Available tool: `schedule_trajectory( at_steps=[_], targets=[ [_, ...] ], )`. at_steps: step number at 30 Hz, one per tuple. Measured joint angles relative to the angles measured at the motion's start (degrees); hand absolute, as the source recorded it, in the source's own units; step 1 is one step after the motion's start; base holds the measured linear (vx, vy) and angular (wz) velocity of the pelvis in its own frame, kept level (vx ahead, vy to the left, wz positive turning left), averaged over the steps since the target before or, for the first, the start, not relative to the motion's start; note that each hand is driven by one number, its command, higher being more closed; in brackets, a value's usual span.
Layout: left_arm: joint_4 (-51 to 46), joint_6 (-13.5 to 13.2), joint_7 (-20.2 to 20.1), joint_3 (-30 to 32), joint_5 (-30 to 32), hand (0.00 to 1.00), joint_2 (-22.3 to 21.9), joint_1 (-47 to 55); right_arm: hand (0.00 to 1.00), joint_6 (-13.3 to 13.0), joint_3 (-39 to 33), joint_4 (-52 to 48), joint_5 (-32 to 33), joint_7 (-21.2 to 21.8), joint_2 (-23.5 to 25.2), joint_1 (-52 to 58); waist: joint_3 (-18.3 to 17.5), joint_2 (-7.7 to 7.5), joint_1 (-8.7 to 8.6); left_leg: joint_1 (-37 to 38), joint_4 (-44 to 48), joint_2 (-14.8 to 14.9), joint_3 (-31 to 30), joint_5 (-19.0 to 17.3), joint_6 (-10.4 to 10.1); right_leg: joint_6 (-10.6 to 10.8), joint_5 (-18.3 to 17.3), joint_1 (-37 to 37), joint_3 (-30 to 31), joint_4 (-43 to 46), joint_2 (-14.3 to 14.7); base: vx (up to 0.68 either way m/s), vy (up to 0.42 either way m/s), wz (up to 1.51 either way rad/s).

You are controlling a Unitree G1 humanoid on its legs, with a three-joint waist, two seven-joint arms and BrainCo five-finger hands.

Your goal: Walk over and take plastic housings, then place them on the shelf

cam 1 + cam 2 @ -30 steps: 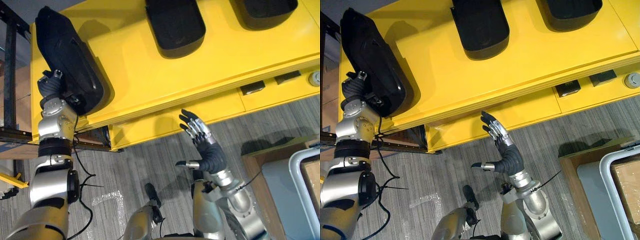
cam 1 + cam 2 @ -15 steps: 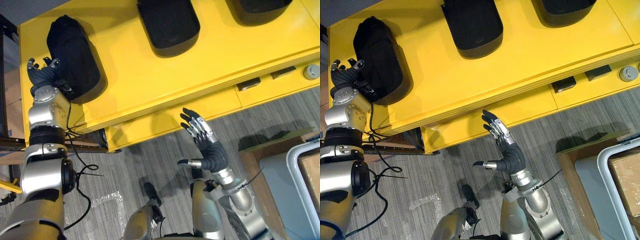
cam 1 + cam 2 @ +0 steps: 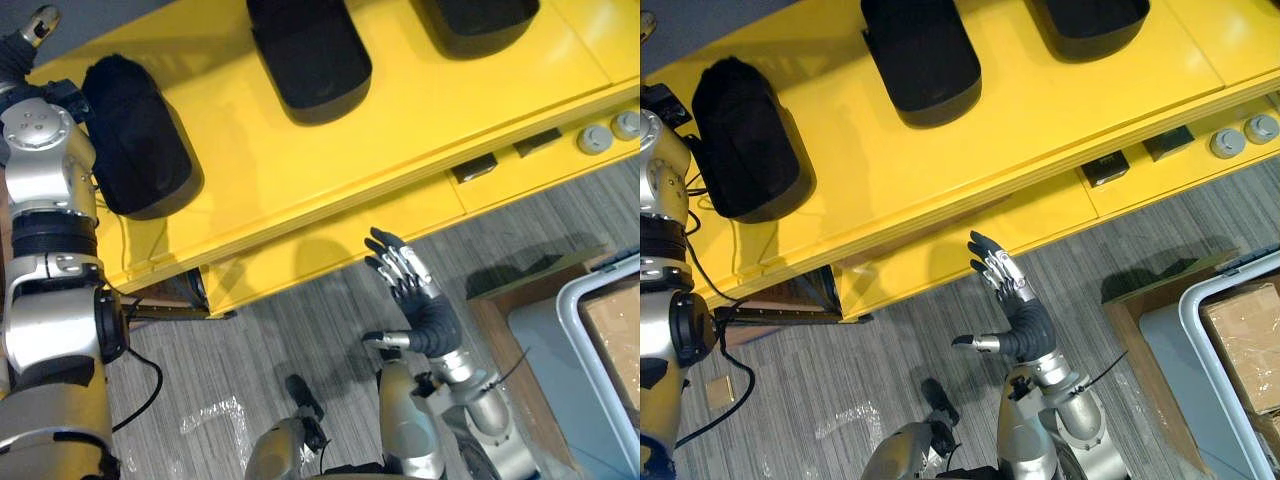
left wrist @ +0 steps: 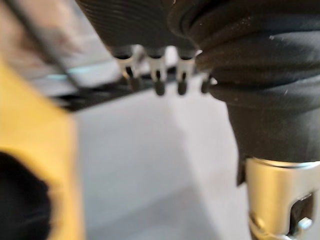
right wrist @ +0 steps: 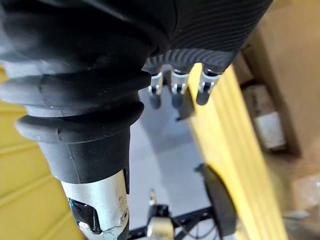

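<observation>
Three black plastic housings lie on the yellow shelf [image 3: 400, 110]. The left housing [image 3: 135, 140] rests near the shelf's left end, the middle housing [image 3: 310, 55] and the right housing [image 3: 475, 20] further along toward the back.

The left hand [image 3: 18, 58] is up past the shelf's far left corner, apart from the left housing. Its fingers [image 4: 159, 82] are extended and hold nothing, and only the silver forearm runs just beside the housing. The right hand [image 3: 415, 295] hangs over the grey plank floor [image 3: 270, 340], in front of the shelf's front edge and well apart from every housing. Its fingers are spread wide, its thumb is out to the side and its palm is empty.

A second ago the left hand gripped the left housing, which stood tilted at the shelf's edge. Half a second ago the housing lay flat with the hand at its left long side. Now the hand has let go and drawn away. The right hand has kept its open pose.
</observation>
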Motion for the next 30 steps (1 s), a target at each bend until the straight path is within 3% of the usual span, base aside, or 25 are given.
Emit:
schedule_trajectory(
  at_steps=[2, 3, 4, 5, 6, 7, 9, 11, 12, 15, 17, 20, 25, 30],
  targets=[
    [-10.14, -5.24, 1.53, -2.56, 3.21, 0.00, 1.94, 3.67, 0.00, -2.06, 0.02, 1.29, -0.05, 0.28, -0.43, -0.94, -0.30, 0.22, 0.02, 0.74, 0.01, 0.01, -1.77, 0.00, 0.02, 0.01, -0.01, 2.12, -1.72, -0.82, -0.21, 0.00, -0.008, 0.25],
    [-13.39, -6.59, 1.95, -2.51, 3.75, 0.00, 1.93, 5.97, 0.00, -2.54, -0.01, 2.11, -0.05, 0.22, -0.64, -1.41, -0.96, 0.40, 0.04, 0.73, 0.03, 0.00, -2.54, 0.00, 0.03, 0.01, -0.01, 2.64, -2.27, -1.19, -0.23, 0.02, -0.015, 0.37],
    [-19.73, -8.66, 2.72, -2.38, 4.83, 0.00, 1.73, 12.21, 1.00, -2.64, -0.05, 3.59, -0.29, -0.03, -1.13, -2.24, -2.79, 0.89, 0.23, 0.73, 0.04, 0.07, -3.32, 0.00, 0.03, 0.02, -0.01, 3.55, -3.34, -1.85, -0.22, 0.05, -0.018, 0.35],
    [-27.63, -9.96, 2.93, -1.10, 5.11, 0.00, 0.52, 20.77, 1.00, -2.66, -0.21, 4.77, -1.57, -0.47, -1.53, -3.01, -5.10, 1.32, 0.78, 0.85, 0.16, 0.21, -4.60, 0.01, 0.03, 0.02, -0.01, 4.78, -4.35, -2.77, -0.27, 0.08, -0.032, 0.53],
    [-36.39, -10.38, 3.03, 0.95, 5.18, 0.00, -3.60, 29.80, 1.00, -2.67, -0.33, 4.80, -2.28, -1.25, -1.93, -3.09, -7.19, 1.90, 1.54, 1.16, 0.22, 0.34, -6.13, 0.01, 0.04, 0.04, -0.02, 6.71, -6.13, -3.96, -0.32, 0.08, -0.025, 0.46],
    [-40.34, -10.77, 3.02, 1.76, 5.17, 0.00, -5.88, 34.07, 1.00, -2.63, -0.45, 4.81, -2.22, -1.39, -2.11, -3.31, -7.97, 1.98, 2.21, 1.63, 0.18, 0.39, -6.69, 0.01, 0.04, 0.05, -0.02, 7.75, -6.69, -4.50, -0.31, 0.06, -0.016, 0.50],
    [-51.70, -12.64, 1.83, 4.07, 5.12, 0.00, -15.84, 50.84, 1.00, -2.48, -1.46, 5.28, -2.18, -2.69, -1.55, -5.49, -10.50, 1.87, 5.56, 2.86, 0.24, 0.69, -10.03, 0.01, 0.03, 0.07, -0.05, 11.98, -9.91, -6.60, -0.37, 0.04, -0.003, 0.59],
    [-55.87, -14.01, 0.00, 5.00, 4.89, 0.00, -21.58, 59.97, 1.00, -1.87, -1.82, 6.96, -2.26, -3.93, -0.71, -7.90, -11.52, 1.33, 7.38, 2.92, 0.30, 0.83, -12.28, 0.01, 0.03, 0.11, -0.05, 13.99, -12.29, -7.80, -0.38, -0.03, -0.008, 0.65],
    [-58.71, -15.17, -1.76, 5.00, 4.98, 0.00, -25.76, 66.21, 1.00, -0.54, -2.26, 8.45, -2.26, -4.96, 0.49, -9.43, -11.88, 0.91, 9.31, 2.93, 0.27, 0.89, -13.85, -0.03, 0.02, 0.14, -0.09, 15.32, -13.97, -8.68, -0.40, -0.09, -0.009, 0.70],
    [-62.23, -18.41, -7.08, 3.76, 2.46, 0.00, -34.23, 78.93, 1.00, 2.58, -2.37, 14.45, -3.66, -7.51, 4.17, -12.50, -12.57, 0.01, 12.80, 2.83, 0.28, 0.76, -17.05, -0.48, 0.33, 0.34, -0.28, 18.57, -17.46, -11.05, -0.55, -0.08, -0.002, 0.59],
    [-62.32, -18.37, -9.82, 2.11, -1.10, 0.00, -37.26, 84.03, 1.00, 3.16, -1.31, 18.01, -5.16, -9.47, 6.14, -13.00, -13.14, -0.21, 14.04, 2.72, 0.26, 0.41, -18.58, -0.37, 0.18, 0.47, -0.20, 20.16, -18.95, -12.28, -0.61, -0.04, 0.001, 0.44],
    [-58.40, -15.97, -12.54, -0.27, -5.09, 0.00, -40.36, 89.86, 1.00, 4.18, 0.02, 23.67, -6.65, -13.32, 8.57, -14.03, -14.58, -0.75, 15.42, 0.79, 0.40, 0.15, -20.89, -0.11, -0.05, 0.64, 0.74, 21.34, -21.44, -14.47, -0.53, -0.02, -0.002, 0.37],
    [-45.83, -13.96, -18.62, -4.74, -4.37, 0.00, -42.10, 94.03, 1.00, 4.35, -1.86, 37.76, -6.65, -20.47, 10.70, -20.17, -14.74, -2.39, 17.54, 0.61, 0.29, -0.52, -24.93, 1.04, -0.56, 0.93, 1.97, 23.97, -25.84, -15.25, -0.43, 0.05, -0.015, 0.43],
    [-34.61, -13.96, -25.79, -8.77, 0.85, 0.00, -42.32, 94.84, 1.00, 4.06, -5.79, 47.35, -6.54, -24.24, 11.44, -27.64, -13.39, -1.78, 19.33, -0.31, 1.82, -1.22, -27.89, 1.04, -0.55, 0.91, 0.90, 25.12, -28.75, -13.82, -1.47, 0.01, 0.002, 0.33]
  ],
)
